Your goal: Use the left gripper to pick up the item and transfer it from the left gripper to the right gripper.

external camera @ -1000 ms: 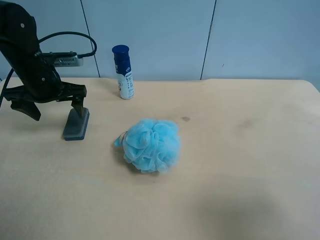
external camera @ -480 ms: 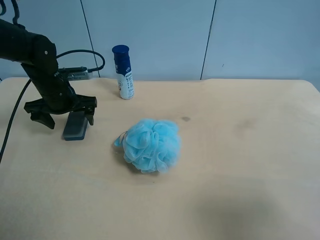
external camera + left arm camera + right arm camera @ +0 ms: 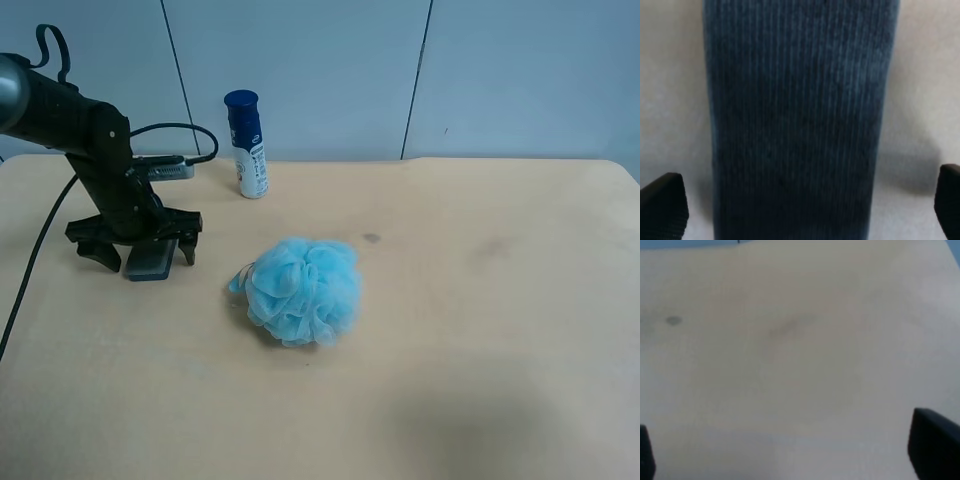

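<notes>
The item (image 3: 150,264), a flat dark block, lies on the table at the far left of the exterior high view. My left gripper (image 3: 143,254) is low over it, open, with one finger on each side of the block. In the left wrist view the item (image 3: 800,110) fills the middle, and the left gripper (image 3: 805,207) shows only its two black fingertips (image 3: 662,205) far apart at the edges. The right gripper (image 3: 790,455) is open over bare table in the right wrist view. It is out of the exterior high view.
A fluffy light-blue bath puff (image 3: 303,290) sits to the right of the item. A white bottle with a dark blue cap (image 3: 246,145) stands at the table's back edge by the wall. A black cable (image 3: 30,270) trails from the left arm.
The left arm has moved right and come down, so the open fingers now straddle the block. The block, puff and bottle have not moved.
</notes>
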Controlling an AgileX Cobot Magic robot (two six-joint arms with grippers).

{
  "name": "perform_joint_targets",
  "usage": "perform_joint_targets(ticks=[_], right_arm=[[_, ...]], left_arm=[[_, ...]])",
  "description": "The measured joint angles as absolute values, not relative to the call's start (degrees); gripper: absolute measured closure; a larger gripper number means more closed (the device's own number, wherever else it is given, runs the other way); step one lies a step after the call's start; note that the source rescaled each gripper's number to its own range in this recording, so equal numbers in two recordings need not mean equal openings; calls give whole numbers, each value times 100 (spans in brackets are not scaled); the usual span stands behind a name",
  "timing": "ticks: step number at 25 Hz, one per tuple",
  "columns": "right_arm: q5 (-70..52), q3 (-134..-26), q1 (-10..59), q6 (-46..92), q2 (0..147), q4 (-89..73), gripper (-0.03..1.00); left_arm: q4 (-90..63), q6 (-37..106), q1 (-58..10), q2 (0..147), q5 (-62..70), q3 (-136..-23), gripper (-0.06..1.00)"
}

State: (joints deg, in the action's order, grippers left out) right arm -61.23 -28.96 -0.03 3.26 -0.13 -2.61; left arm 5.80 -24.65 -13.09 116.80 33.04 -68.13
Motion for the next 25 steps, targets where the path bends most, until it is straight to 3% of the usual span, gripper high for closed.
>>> perform_joint_targets(ticks=[2,4,12,25], right_arm=[[-6123,-2896,-3,326,-13,-261,-3],[-6123,-2896,-3,326,-13,-261,-3],[-6123,-2896,-3,326,-13,-261,-3],[-6123,-2896,-3,326,-13,-261,-3]], left_arm=[[580,-2465,-1309,11699,3300,-6813,-4],[580,-2470,-1309,11703,3300,-6813,8],[585,-2476,-1309,11703,3300,-6813,94],[618,-2428,-1309,11363,3401,-6813,94]])
